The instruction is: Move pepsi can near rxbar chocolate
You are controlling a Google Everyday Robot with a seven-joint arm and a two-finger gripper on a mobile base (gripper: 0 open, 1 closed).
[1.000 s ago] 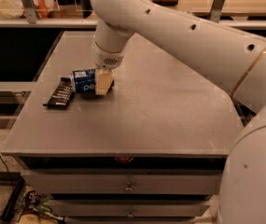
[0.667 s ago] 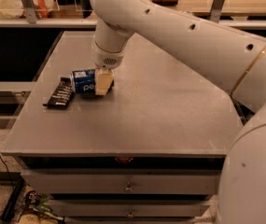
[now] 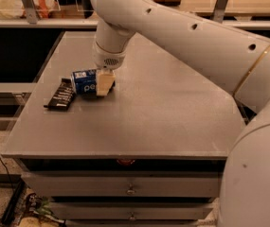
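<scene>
The pepsi can (image 3: 84,82) lies on its side on the grey table (image 3: 163,108), left of centre, blue with white lettering. My gripper (image 3: 104,82) comes down from above and is opening around the can's right end. Its cream front finger (image 3: 104,84) covers that end, and the other finger is hidden behind the can. The rxbar chocolate (image 3: 61,94), a flat black bar with white text, lies just left of the can, almost touching its left end.
The white arm (image 3: 182,32) sweeps across the table from the right. The table's left edge (image 3: 25,112) is close to the bar. Drawers (image 3: 130,188) sit under the front edge. Shelves with bags (image 3: 25,4) stand behind the table.
</scene>
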